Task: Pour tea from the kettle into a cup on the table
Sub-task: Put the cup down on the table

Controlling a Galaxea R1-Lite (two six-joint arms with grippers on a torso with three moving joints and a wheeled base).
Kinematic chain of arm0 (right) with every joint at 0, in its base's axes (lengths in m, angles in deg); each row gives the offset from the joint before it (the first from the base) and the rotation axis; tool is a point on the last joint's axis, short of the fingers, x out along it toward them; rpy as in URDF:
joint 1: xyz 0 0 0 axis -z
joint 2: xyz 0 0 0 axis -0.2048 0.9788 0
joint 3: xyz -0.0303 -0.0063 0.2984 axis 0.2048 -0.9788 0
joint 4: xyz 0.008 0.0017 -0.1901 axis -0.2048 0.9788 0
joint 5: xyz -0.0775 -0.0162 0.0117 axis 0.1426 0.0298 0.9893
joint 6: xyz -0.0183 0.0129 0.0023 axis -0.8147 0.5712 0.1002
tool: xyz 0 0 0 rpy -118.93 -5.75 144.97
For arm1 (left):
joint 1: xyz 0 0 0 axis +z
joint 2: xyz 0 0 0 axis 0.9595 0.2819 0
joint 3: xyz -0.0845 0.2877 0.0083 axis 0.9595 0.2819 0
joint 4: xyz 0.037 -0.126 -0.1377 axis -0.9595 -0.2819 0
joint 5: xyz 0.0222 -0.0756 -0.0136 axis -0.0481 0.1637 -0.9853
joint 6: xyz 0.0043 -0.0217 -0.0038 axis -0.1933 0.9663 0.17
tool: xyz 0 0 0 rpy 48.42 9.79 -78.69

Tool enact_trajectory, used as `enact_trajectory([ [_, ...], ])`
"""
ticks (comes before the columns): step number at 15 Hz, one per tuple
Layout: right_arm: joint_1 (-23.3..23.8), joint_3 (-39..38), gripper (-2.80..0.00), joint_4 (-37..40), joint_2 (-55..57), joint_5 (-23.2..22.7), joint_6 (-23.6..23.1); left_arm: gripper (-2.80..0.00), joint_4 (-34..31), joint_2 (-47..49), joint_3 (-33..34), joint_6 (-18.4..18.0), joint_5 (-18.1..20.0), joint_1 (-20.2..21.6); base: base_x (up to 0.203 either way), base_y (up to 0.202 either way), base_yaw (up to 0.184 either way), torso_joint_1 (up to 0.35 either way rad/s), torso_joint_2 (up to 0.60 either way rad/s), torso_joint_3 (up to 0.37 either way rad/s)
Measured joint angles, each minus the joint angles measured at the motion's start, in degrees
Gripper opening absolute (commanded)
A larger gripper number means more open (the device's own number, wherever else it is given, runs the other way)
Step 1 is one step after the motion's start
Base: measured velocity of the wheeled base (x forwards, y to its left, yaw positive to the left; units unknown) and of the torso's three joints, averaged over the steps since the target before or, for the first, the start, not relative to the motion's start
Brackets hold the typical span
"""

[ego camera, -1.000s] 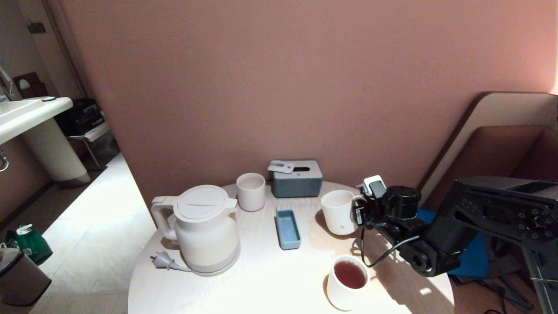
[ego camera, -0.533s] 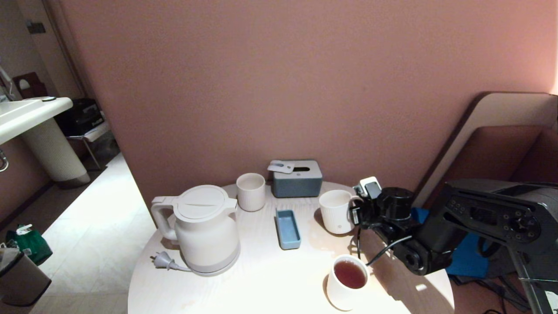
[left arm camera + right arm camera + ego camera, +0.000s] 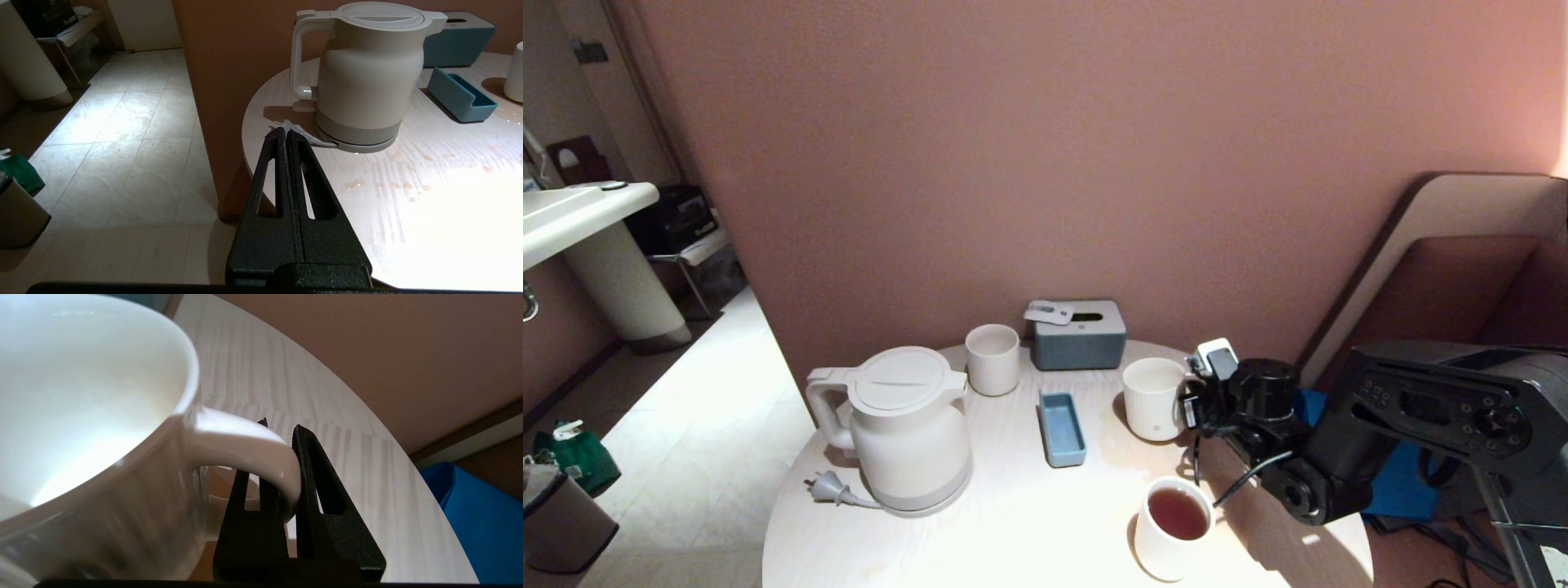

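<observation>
The white kettle (image 3: 907, 429) stands lid shut on the left of the pale round table (image 3: 1013, 523), its plug lying beside it. The ribbed cup (image 3: 1153, 398) with the ear handle is at the table's right, empty inside. My right gripper (image 3: 1188, 404) is shut on that handle (image 3: 261, 449), one finger on each side of it. I cannot tell whether the cup rests on the table. Tea (image 3: 1178, 513) fills a plainer white cup near the front edge. My left gripper (image 3: 286, 132) is shut and empty, level with the table's left edge, short of the kettle (image 3: 367, 69).
A handleless ribbed tumbler (image 3: 992, 358) and a grey-blue tissue box (image 3: 1080, 333) stand at the back by the wall. A small blue tray (image 3: 1062, 428) lies mid-table. Drops of liquid (image 3: 404, 185) spot the wood in front of the kettle. A blue bag (image 3: 482, 522) lies beyond the right edge.
My right arm has edged a little lower, and the cup in its grip has barely shifted. The kettle and the other cups have stayed put.
</observation>
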Motion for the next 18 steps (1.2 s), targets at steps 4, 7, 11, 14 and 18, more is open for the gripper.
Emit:
enact_trajectory([
  [4, 0.0, -0.3, -2.8, -0.8, 1.1, 0.1, -0.5, -2.8, 0.0, 0.0, 0.0, 0.0, 0.0, 0.0, 0.0, 0.0, 0.0, 0.0, 0.0, 0.0],
  [7, 0.0, -1.1, -2.8, -1.1, 1.2, 0.2, -0.9, -2.8, 0.0, 0.0, 0.0, 0.0, 0.0, 0.0, 0.0, 0.0, 0.0, 0.0, 0.0, 0.0],
  [11, 0.1, -1.6, 0.0, -0.6, 1.3, 0.3, -1.8, -2.8, 0.0, 0.0, 0.0, 0.0, 0.0, 0.0, 0.0, 0.0, 0.0, 0.0, 0.0, 0.0],
  [14, 0.2, -1.5, 0.0, -1.1, 1.5, 0.3, -1.8, -2.8, 0.0, 0.0, 0.0, 0.0, 0.0, 0.0, 0.0, 0.0, 0.0, 0.0, 0.0, 0.0],
  [18, 0.4, -3.7, 0.0, -1.7, 0.7, 0.3, -1.6, -2.8, 0.0, 0.0, 0.0, 0.0, 0.0, 0.0, 0.0, 0.0, 0.0, 0.0, 0.0, 0.0],
])
